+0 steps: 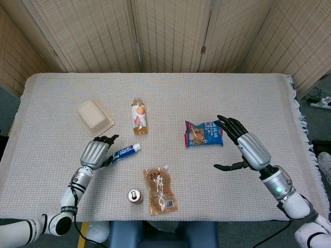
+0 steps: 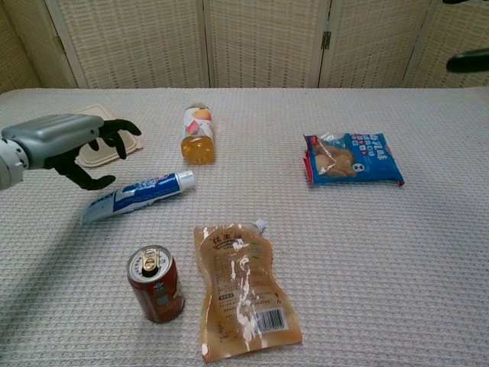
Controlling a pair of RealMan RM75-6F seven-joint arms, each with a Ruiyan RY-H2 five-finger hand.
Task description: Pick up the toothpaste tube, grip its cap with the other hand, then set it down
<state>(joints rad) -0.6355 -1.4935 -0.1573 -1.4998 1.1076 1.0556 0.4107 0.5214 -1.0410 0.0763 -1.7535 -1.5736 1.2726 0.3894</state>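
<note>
The blue and white toothpaste tube (image 1: 125,152) (image 2: 137,196) lies on the table cloth, its white cap pointing right. My left hand (image 1: 95,152) (image 2: 65,145) hovers just left of the tube with its fingers spread, holding nothing. My right hand (image 1: 247,148) is far off to the right, open, beside the snack bag; in the chest view only dark fingertips (image 2: 466,63) show at the top right corner.
A juice bottle (image 1: 138,116) lies behind the tube and a beige lidded box (image 1: 94,118) sits to its left. A red can (image 2: 156,283) and a tan pouch (image 2: 242,287) are near the front edge. A blue snack bag (image 1: 204,133) lies right of centre.
</note>
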